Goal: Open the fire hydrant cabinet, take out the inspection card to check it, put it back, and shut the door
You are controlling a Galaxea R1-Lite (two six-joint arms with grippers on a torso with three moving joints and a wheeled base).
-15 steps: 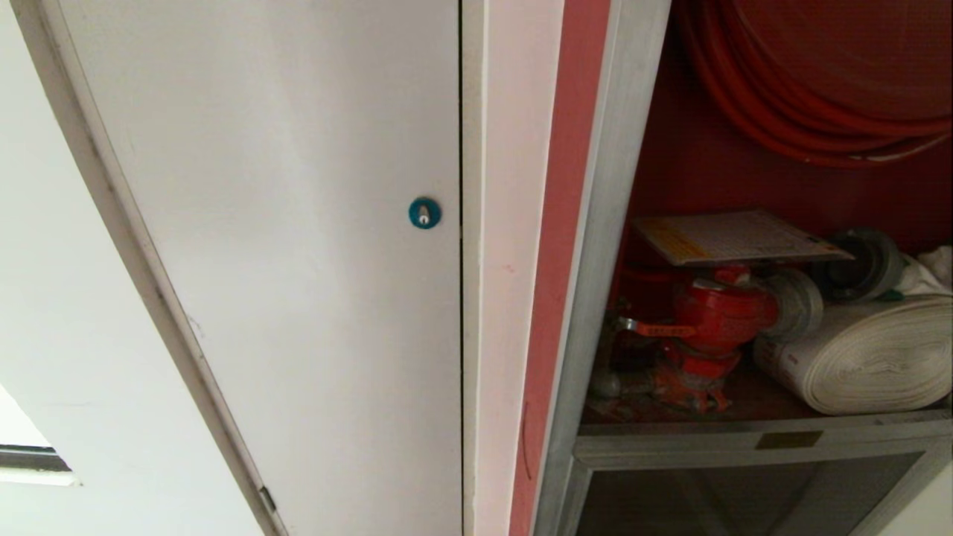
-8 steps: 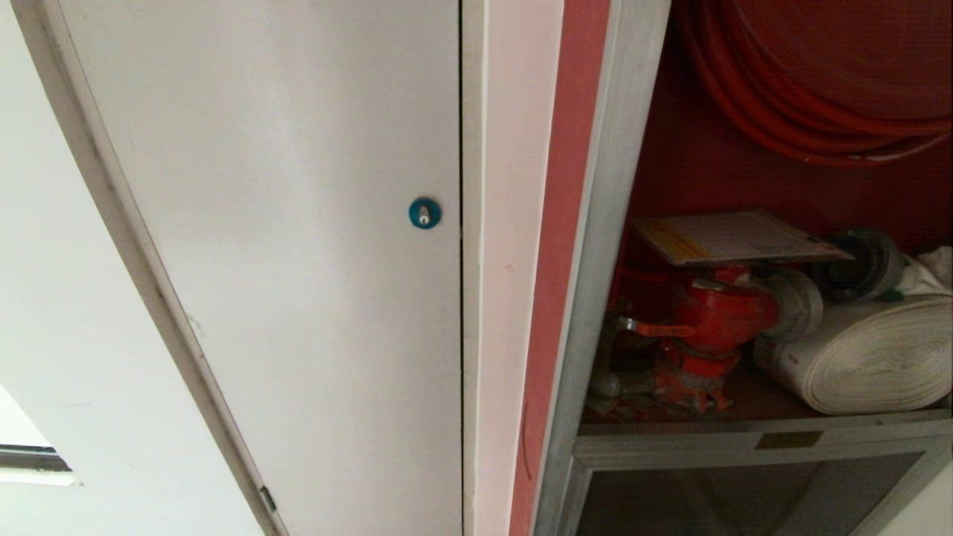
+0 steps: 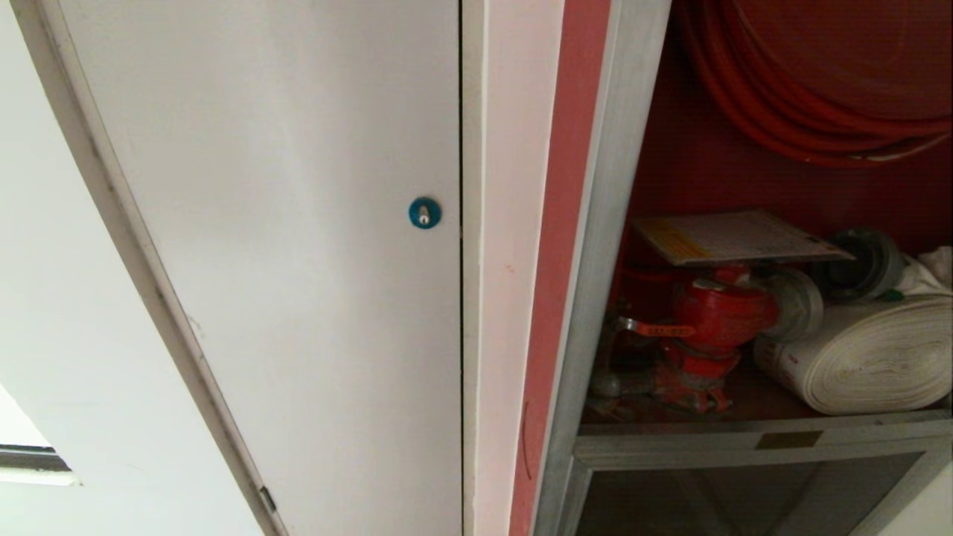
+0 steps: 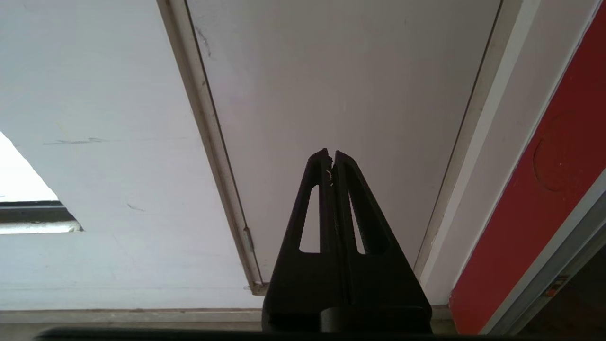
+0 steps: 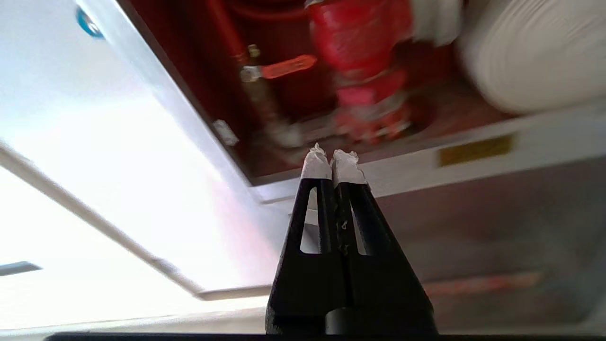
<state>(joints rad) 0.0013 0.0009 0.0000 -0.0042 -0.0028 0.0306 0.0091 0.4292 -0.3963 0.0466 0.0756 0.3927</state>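
Note:
The fire hydrant cabinet stands at the right with its red inside exposed; its door is out of view. The white inspection card, with a yellow-orange band at one end, lies flat on top of the red valve. Neither arm shows in the head view. My right gripper is shut and empty, its white-wrapped tips pointing at the cabinet's lower aluminium rail, below the red valve. Parked and shut with nothing in it, my left gripper faces the white closet door.
A rolled white hose lies right of the valve, and a red hose reel hangs above. A smaller dark glass panel sits under the shelf. To the left is a white closet door with a blue round lock.

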